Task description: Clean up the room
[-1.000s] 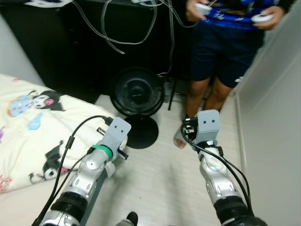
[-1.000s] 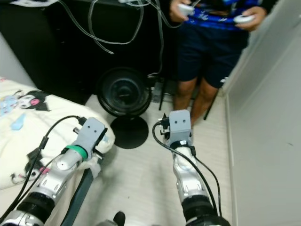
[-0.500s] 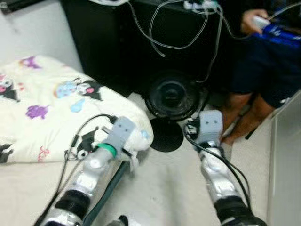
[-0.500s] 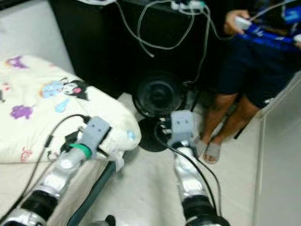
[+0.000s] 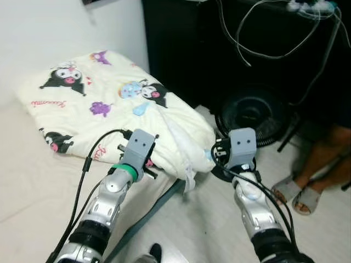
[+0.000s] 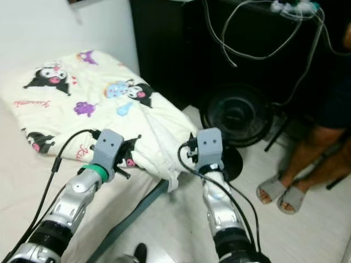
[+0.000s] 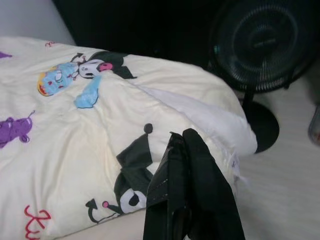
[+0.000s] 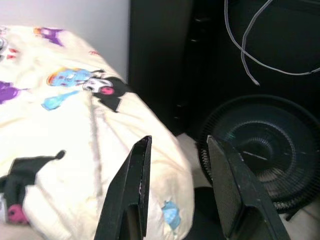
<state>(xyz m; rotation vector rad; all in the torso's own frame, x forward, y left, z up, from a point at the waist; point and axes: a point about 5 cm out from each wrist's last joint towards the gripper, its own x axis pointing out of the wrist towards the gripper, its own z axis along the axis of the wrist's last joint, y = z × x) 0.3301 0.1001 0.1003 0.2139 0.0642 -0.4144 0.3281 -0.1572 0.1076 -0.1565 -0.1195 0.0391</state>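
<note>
On the bed at the left, a cream-coloured quilt printed with black, blue and purple cartoon characters (image 5: 109, 104) lies bunched up on the pale sheet of the mattress (image 5: 33, 181), its right-hand corner spilling over the mattress edge toward the floor. Both silver arms reach forward side by side. The left gripper (image 7: 187, 165) sits at the near edge of the quilt, just above the black cartoon figure printed there; its two black fingers (image 7: 200, 175) are pressed together with no gap between them and nothing caught in them. The right gripper (image 8: 177, 170) hangs above the overhanging right corner of the quilt, pointing toward the far side of the room; its fingers (image 8: 132, 185) are spread apart and hold nothing, with the quilt's edge and the fan seen through the gap.

Just to the right of the quilt, on the pale wood-look floor (image 5: 208, 230), stands a round black floor fan with a wire grille and a flat disc base (image 5: 252, 118). Behind it rises a tall black cabinet (image 5: 181, 44), and loose pale grey cables (image 5: 258, 38) loop down across its dark front from a power strip at the top right. At the far right a person's bare legs and feet in grey slide sandals (image 5: 299, 194) rest on the floor. A white wall (image 5: 60, 27) backs the bed on the far left.
</note>
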